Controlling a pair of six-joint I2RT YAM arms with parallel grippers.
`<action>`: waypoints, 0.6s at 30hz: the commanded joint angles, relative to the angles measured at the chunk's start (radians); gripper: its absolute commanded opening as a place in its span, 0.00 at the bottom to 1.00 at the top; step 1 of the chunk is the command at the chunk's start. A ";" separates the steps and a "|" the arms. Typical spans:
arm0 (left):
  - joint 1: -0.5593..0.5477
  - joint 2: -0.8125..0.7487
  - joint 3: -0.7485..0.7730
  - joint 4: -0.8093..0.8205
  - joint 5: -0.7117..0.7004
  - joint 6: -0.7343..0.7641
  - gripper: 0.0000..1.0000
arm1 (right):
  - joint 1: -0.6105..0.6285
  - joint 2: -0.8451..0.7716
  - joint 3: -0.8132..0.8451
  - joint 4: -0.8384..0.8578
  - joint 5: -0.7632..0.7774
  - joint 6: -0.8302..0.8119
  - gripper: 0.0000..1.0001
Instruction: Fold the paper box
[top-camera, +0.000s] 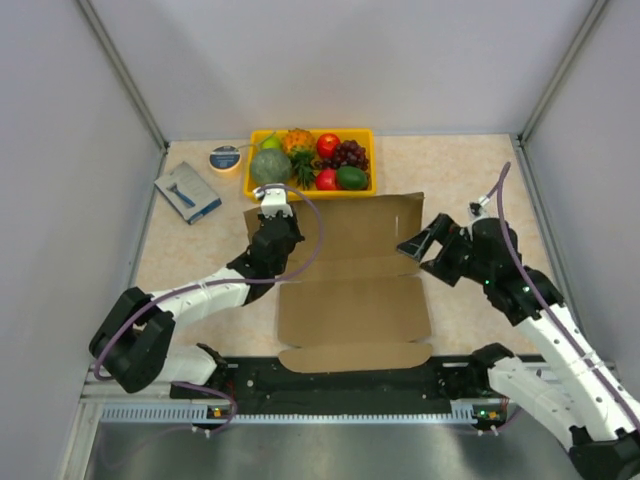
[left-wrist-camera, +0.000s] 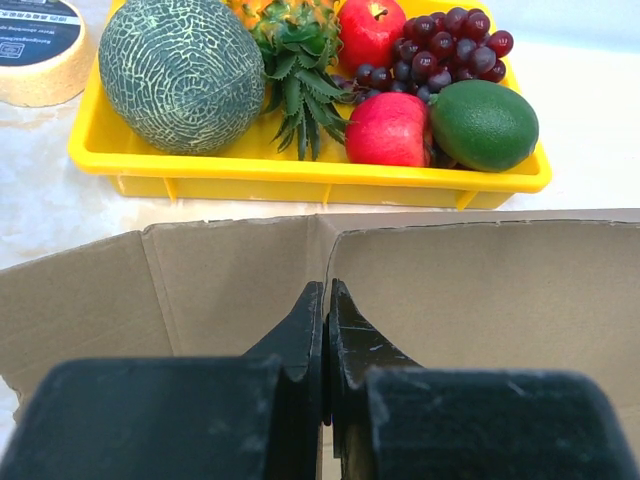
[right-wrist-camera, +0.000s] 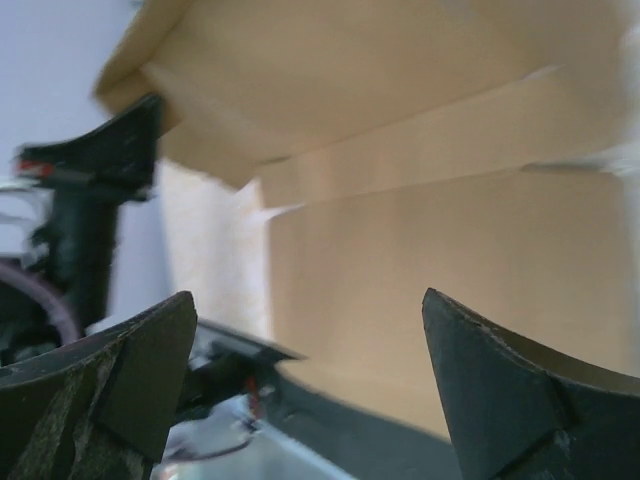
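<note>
The left gripper is seen low in the middle of the left wrist view. Its two black fingers are pressed together. It cannot be told whether a thin bit of card is pinched between them. Right behind them the plain brown cardboard paper box is seen, with its back wall standing up. Past that wall a yellow plastic tray is seen, filled with a round green melon, red apples and dark grapes.

The right gripper is held wide open, with one dark finger in each lower corner of the right wrist view. The box fills the space behind the gap and is not touched by either finger.

In the top view the box is laid open in the middle of the speckled table, between the two arms. A blue and grey flat packet and a small round roll are seen at the upper left.
</note>
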 joint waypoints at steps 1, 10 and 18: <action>-0.010 -0.004 0.028 0.050 -0.046 0.028 0.00 | 0.241 0.026 0.055 0.183 0.145 0.445 0.94; -0.026 -0.021 -0.011 0.137 -0.071 0.120 0.00 | 0.317 0.395 0.288 0.314 0.397 0.815 0.76; -0.052 -0.013 -0.020 0.194 -0.075 0.157 0.00 | 0.317 0.613 0.429 0.334 0.387 0.944 0.52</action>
